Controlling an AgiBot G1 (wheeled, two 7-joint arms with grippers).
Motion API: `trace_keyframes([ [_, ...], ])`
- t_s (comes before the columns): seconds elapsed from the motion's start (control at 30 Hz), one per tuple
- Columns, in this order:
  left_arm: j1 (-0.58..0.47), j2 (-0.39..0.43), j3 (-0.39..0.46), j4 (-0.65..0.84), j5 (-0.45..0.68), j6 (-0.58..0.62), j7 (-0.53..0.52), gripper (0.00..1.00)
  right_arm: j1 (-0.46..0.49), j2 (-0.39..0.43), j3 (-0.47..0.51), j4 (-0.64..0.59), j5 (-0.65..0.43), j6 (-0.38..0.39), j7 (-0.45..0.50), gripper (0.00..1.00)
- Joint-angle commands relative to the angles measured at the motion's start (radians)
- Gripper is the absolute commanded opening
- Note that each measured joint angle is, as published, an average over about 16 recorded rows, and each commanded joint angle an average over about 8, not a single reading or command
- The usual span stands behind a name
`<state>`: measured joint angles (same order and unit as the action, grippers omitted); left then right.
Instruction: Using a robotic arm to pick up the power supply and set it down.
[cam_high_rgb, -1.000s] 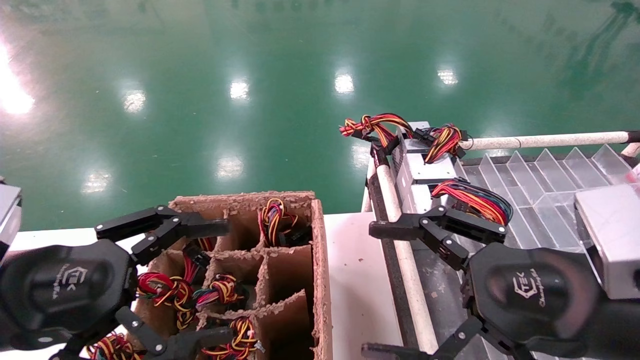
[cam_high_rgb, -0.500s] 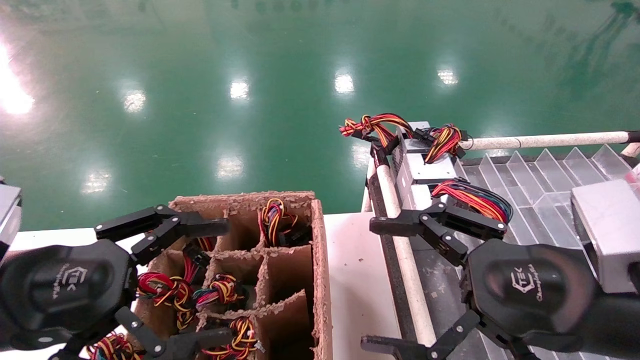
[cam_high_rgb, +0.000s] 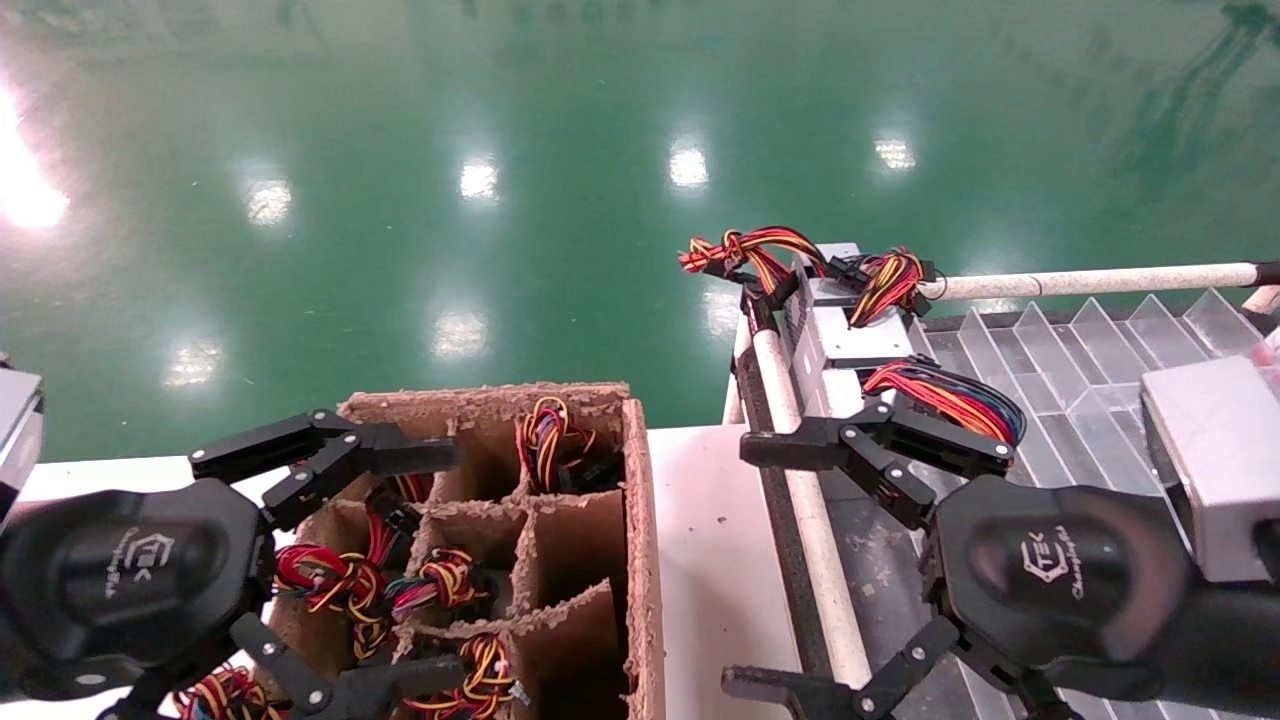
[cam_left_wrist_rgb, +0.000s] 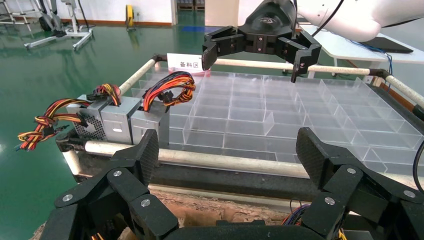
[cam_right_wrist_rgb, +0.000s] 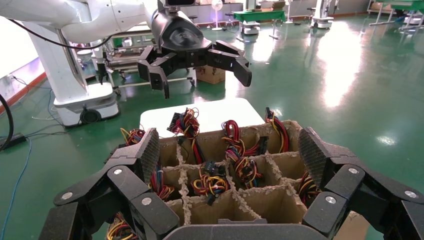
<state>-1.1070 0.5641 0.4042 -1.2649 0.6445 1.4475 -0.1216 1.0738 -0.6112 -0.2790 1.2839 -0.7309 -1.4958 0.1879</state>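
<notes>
The power supply (cam_high_rgb: 830, 392) is a grey metal box with a looped bundle of red, orange, yellow, blue and black wires (cam_high_rgb: 945, 395). It stands at the far-left corner of the clear tray (cam_high_rgb: 1080, 350), next to a similar grey box (cam_high_rgb: 835, 305). In the left wrist view the power supply (cam_left_wrist_rgb: 147, 120) shows beside that box (cam_left_wrist_rgb: 107, 117). My right gripper (cam_high_rgb: 740, 570) hangs open over the tray's left edge, just short of the power supply, holding nothing. My left gripper (cam_high_rgb: 450, 565) is open above the cardboard box (cam_high_rgb: 640, 520), empty.
The cardboard box (cam_right_wrist_rgb: 250, 200) has several compartments with wire bundles (cam_right_wrist_rgb: 210, 182) of more units. A white pipe rail (cam_high_rgb: 810, 520) frames the tray (cam_left_wrist_rgb: 280, 110). A label sign (cam_left_wrist_rgb: 182, 64) stands at the tray's far side. Green floor lies beyond.
My right gripper has not moved, still open. The left gripper and the power supply have not moved.
</notes>
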Motion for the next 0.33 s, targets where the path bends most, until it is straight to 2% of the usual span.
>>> trace_keyframes([
  [0.03, 0.0, 0.0, 0.0, 0.0, 0.0, 0.0, 0.0, 1.0, 0.0, 0.0, 0.0, 0.0, 0.0, 0.0, 0.0, 1.0],
  [0.33, 0.0, 0.0, 0.0, 0.0, 0.0, 0.0, 0.0, 1.0, 0.001, 0.0, -0.001, 0.0, 0.0, 0.001, 0.0, 1.0],
])
